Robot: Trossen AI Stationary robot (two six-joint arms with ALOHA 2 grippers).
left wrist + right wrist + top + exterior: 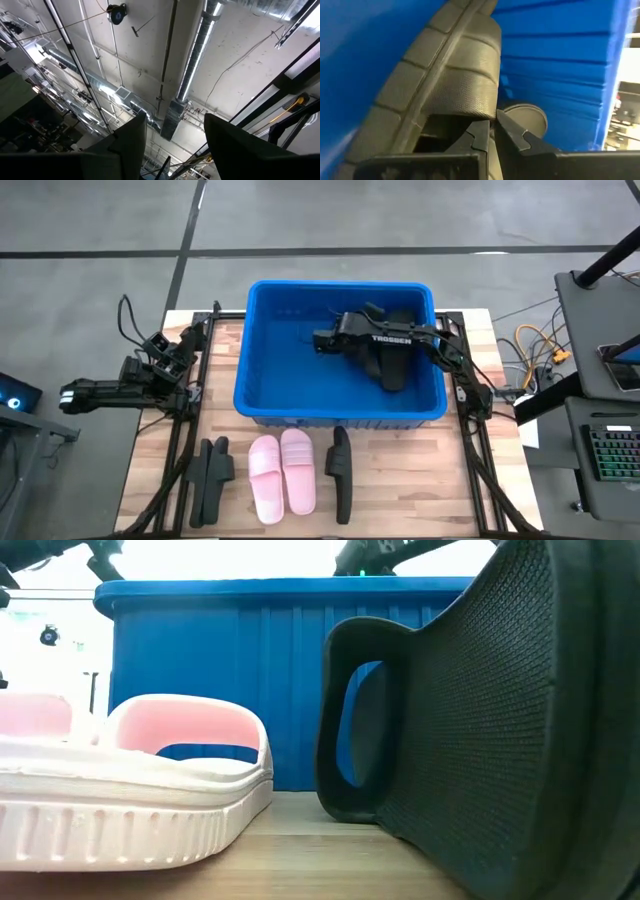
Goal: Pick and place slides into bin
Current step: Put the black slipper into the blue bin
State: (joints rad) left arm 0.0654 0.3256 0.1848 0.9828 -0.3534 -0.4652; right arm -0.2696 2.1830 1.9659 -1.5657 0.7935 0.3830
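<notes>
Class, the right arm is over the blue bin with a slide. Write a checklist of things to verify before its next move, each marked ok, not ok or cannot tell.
1. Right end effector shut on the matte black slip-on slide: ok.
2. Held slide inside the large bright blue plastic bin: ok.
3. Held slide resting on the bin floor: cannot tell.
4. Left end effector parked beside the table, clear of the bin: ok.
5. All slides binned: not ok; the pale pink pair and black slides lie on the wooden table.
</notes>
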